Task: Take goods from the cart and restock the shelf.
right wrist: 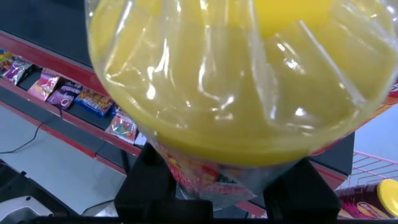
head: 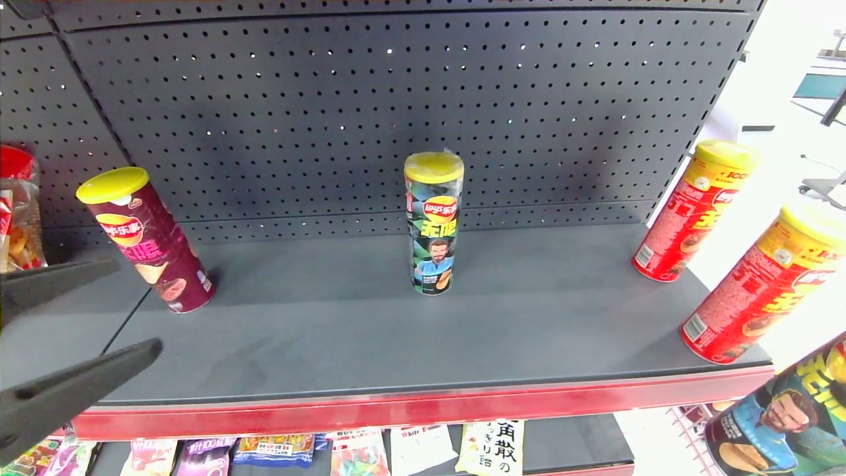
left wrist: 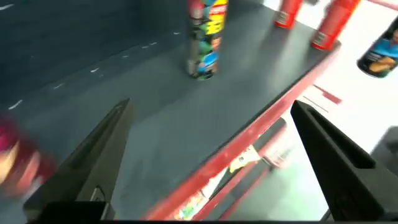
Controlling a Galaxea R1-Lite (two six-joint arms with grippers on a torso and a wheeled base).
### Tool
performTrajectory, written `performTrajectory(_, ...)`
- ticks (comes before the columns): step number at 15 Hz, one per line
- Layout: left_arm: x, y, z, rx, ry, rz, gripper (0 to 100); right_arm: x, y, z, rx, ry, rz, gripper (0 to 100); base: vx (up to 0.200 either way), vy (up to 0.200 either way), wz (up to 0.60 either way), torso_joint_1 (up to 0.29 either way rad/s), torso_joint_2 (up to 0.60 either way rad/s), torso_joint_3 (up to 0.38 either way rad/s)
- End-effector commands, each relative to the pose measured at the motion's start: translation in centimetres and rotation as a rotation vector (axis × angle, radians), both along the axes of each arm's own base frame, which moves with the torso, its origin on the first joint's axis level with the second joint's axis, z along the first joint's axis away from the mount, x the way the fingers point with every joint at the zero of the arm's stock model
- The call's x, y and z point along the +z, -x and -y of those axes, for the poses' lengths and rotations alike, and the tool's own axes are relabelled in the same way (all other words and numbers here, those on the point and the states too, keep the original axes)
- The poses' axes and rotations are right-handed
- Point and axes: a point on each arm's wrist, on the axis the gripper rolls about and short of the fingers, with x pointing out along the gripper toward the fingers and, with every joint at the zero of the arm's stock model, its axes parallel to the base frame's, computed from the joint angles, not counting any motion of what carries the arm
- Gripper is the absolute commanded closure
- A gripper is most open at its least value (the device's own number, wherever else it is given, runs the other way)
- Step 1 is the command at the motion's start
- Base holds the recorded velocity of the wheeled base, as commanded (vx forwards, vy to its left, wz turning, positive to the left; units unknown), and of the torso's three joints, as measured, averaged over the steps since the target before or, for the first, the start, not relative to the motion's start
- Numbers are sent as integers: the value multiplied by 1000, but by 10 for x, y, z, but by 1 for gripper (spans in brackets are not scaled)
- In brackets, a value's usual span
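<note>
4 yellow-lidded cylindrical chip cans stand well apart on the dark grey metal shelf with its red front lip. The maroon can is far left and the blue-green can centre, towards the back. The red can is right rear, the second red can at the right front corner. The second blue-green can is off the shelf, below that corner, tilted.

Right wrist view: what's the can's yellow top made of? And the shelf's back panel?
The top of the can looks like yellow plastic under clear, glossy film: wrinkles and glints show. The back panel seems painted sheet metal, matte dark grey, with regular punched holes letting light through.
</note>
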Motion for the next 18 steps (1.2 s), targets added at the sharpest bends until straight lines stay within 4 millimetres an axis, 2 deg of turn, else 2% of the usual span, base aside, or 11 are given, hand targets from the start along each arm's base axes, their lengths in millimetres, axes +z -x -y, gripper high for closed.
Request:
performTrajectory(1, -16, -76, 29, -178, -45, -124, 0, 2, -2, -1, 1, 1, -2, 100, 0, 0, 0, 0, 0, 0)
performTrajectory(2, -22, -98, 47, -234, -56, -142, 0, 4, -4, -1, 1, 1, -4, 100, 0, 0, 0, 0, 0, 0)
performTrajectory(5, -33, -146, 72, -244, -68, -135, 0, 4, -6, -2, 3, -1, -16, 100, 0, 0, 0, 0, 0, 0)
performTrajectory(9, -41, -193, 96, -264, -66, -100, 0, 4, -9, -3, 3, 2, -27, 100, 0, 0, 0, 0, 0, 0)
performTrajectory(13, -43, -225, 116, -283, -70, -66, 0, 3, -11, -3, 3, 5, -37, 100, 0, 0, 0, 0, 0, 0)
performTrajectory(14, -43, -225, 116, -283, -70, -66, 0, 3, -11, -3, 3, 5, -37, 100, 0, 0, 0, 0, 0, 0)
performTrajectory(15, -44, -239, 121, -256, -75, -53, 0, 3, -13, -3, 3, 6, -45, 100, 0, 0, 0, 0, 0, 0)
performTrajectory(18, -43, -251, 131, -273, -70, -30, 0, 3, -14, -4, 0, 8, -49, 100, 0, 0, 0, 0, 0, 0)
